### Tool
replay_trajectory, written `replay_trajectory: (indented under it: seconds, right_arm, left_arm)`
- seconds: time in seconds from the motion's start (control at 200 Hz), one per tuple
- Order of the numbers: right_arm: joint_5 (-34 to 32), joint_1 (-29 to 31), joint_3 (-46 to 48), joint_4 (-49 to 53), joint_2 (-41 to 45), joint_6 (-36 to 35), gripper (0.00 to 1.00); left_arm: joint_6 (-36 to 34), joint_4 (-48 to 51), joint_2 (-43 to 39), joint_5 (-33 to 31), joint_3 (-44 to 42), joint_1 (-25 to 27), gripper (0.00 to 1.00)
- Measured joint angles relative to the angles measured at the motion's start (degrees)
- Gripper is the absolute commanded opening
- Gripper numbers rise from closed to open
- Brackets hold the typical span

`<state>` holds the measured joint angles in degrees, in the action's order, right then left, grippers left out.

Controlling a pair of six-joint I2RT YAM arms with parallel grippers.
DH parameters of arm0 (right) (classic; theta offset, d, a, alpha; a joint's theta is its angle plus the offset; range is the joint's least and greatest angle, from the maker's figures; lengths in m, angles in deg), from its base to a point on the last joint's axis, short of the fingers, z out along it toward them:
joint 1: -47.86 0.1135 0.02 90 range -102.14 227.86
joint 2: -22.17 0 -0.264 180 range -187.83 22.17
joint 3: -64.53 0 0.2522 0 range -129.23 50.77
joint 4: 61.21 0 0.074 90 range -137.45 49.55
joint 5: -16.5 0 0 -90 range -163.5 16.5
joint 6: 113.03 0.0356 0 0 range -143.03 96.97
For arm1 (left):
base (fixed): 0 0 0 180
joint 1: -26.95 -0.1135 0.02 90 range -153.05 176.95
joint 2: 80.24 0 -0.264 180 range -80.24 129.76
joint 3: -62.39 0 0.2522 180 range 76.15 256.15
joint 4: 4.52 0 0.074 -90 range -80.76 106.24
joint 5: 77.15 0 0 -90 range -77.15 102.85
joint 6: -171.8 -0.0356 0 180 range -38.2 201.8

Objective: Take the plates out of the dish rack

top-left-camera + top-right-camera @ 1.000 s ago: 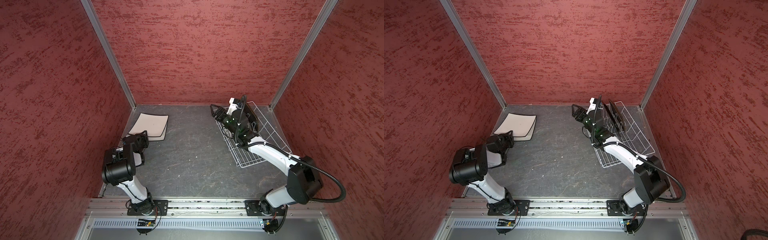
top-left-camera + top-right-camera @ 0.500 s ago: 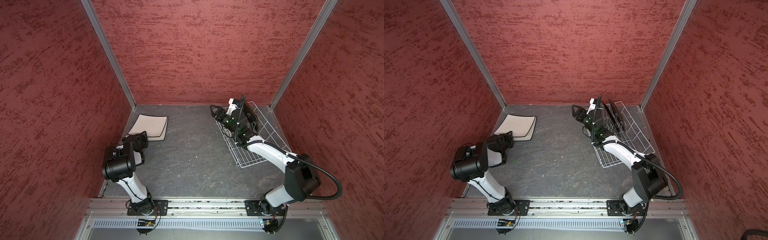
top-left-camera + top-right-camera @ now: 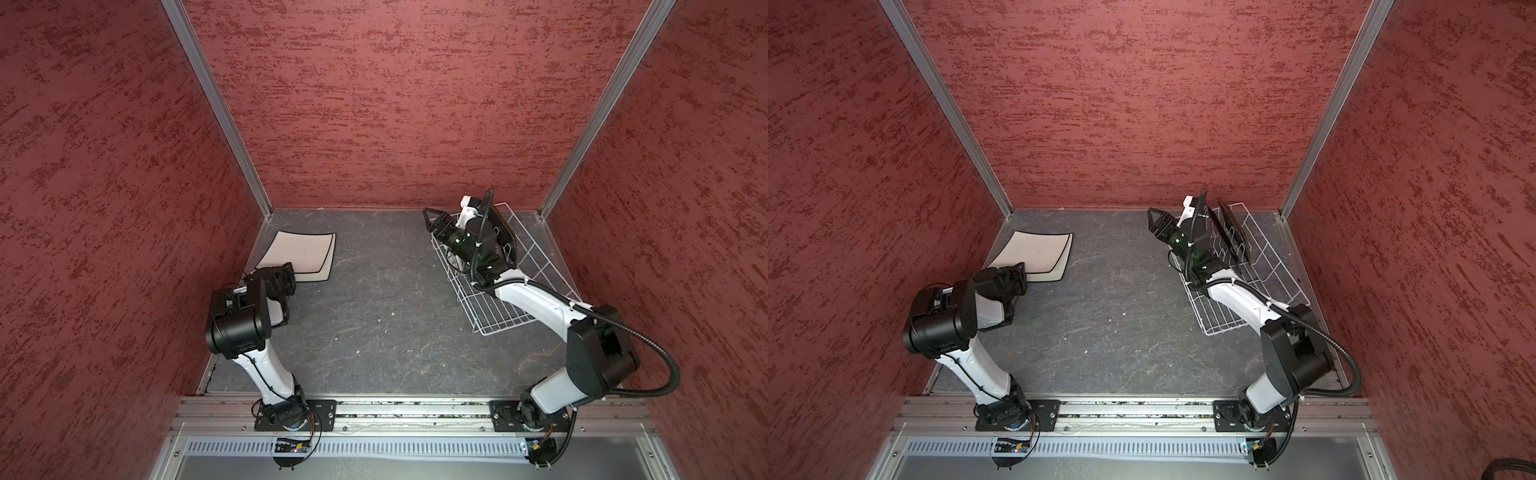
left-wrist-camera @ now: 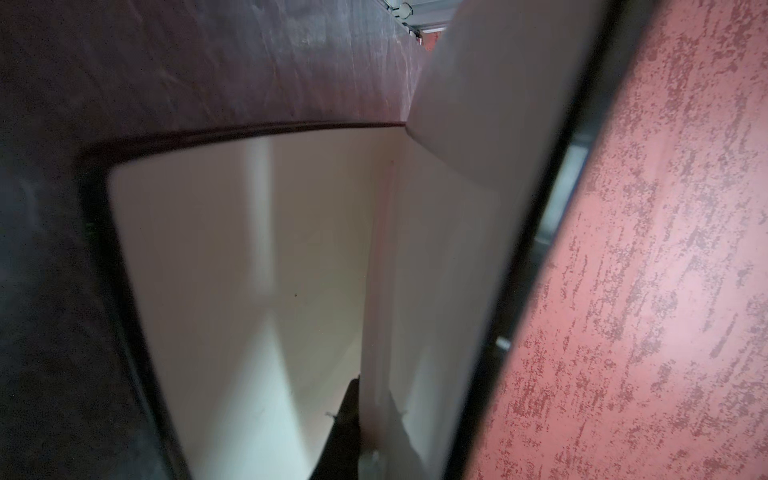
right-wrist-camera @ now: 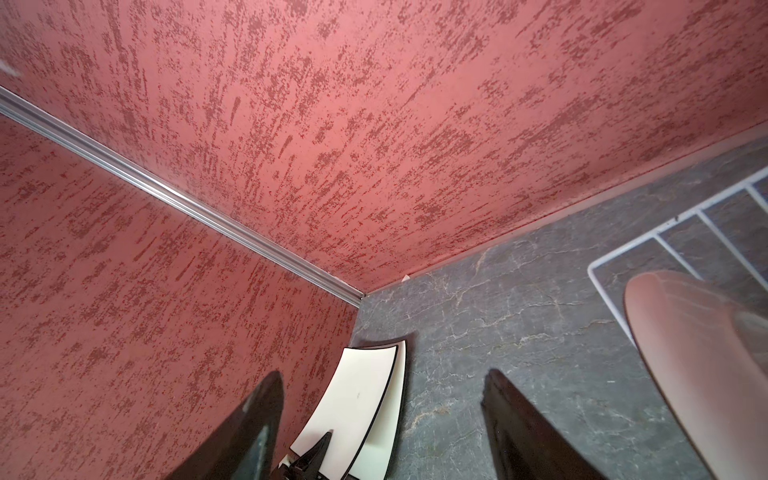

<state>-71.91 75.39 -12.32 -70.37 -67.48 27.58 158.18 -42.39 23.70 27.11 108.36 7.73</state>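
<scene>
Grey surface (image 3: 374, 332): left hand (image 3: 288, 271) clamped on stacked cream plate (image 3: 305, 249), release judged next; right hand (image 3: 432, 222) apart beside dish rack (image 3: 505, 328).

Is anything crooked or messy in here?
Yes. In the far left corner, the top plate sits crooked on the lower plate, so the lower one's edge peeks out. The dish rack also sits slanted to the walls. Nothing looks spilled or broken.

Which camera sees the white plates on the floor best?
A top view: the cream plates show almost whole, stacked. The left wrist view is close, blurry and cropped. The right wrist view shows them small, at the picture's edge.
</scene>
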Motion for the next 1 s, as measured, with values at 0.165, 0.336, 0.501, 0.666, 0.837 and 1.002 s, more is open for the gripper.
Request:
replay_trajectory:
  seconds: [0.165,0.336,0.501,0.666,0.837,1.002]
  right_arm:
    - [0.4,0.0,0.0,0.0,0.0,0.0,0.77]
    - [0.9,-0.2,0.0,0.0,0.0,0.0,0.77]
    - [1.0,-0.5,0.0,0.0,0.1,0.0,0.77]
    - [1.3,-0.7,0.3,0.0,0.2,0.0,0.77]
    - [1.3,-0.8,1.3,0.0,1.2,0.0,0.77]
    - [1.4,-0.8,2.1,0.0,2.5,0.0,0.77]
  left_arm:
    - [-0.4,1.6,0.0,-0.4,1.0,0.1,0.00]
    - [-1.0,3.7,0.0,-0.4,2.3,0.5,0.00]
    - [-1.6,5.4,0.0,0.0,3.6,0.6,0.08]
    - [-1.6,5.7,-0.2,0.3,3.7,0.6,0.22]
    - [-1.7,6.5,-2.1,0.2,3.8,1.0,0.23]
    - [-2.1,7.9,-3.9,0.2,3.8,1.1,0.38]
